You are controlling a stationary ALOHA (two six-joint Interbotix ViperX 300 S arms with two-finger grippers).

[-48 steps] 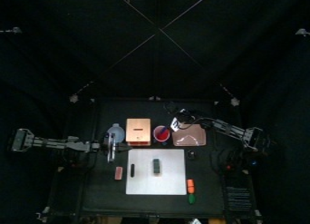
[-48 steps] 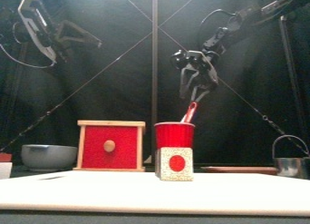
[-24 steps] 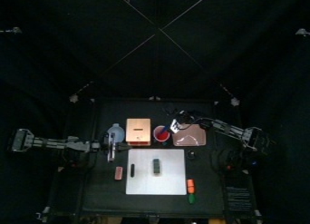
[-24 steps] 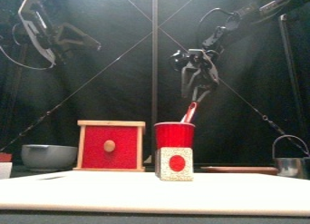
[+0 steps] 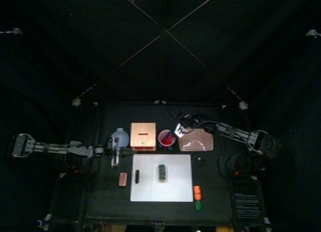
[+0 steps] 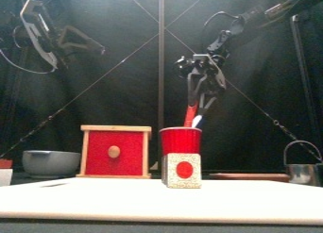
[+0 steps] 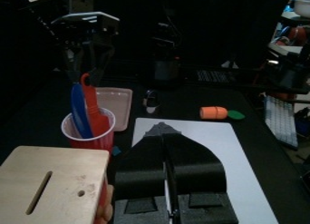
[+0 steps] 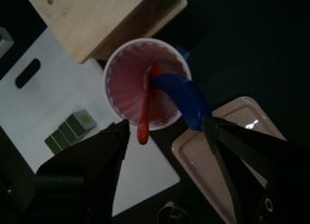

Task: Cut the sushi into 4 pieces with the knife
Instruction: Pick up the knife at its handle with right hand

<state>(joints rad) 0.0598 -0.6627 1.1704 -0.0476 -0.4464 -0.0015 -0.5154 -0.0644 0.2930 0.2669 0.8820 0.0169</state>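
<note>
A red cup (image 6: 180, 141) stands behind the white cutting board (image 5: 175, 184) and holds a red knife (image 8: 145, 105) and a blue knife (image 8: 182, 93). The dark green sushi roll (image 5: 163, 170) lies on the board; in the front view the sushi roll (image 6: 183, 169) stands before the cup. My right gripper (image 6: 195, 107) hangs open just above the cup, its jaws either side of the knife handles, gripping nothing. High over the table's left side, my left gripper (image 7: 169, 169) hovers shut and empty above the board's edge.
A wooden box (image 5: 142, 137) with a red drawer front sits left of the cup, and a blue-grey bowl (image 6: 51, 162) is further left. The pink tray (image 5: 198, 142) lies right of the cup. A metal pot (image 6: 300, 166) is at the right; orange and green toys (image 5: 198, 193) lie beside the board.
My right gripper has barely moved and is still over the cup and the knife handles. The left arm has not moved.
</note>
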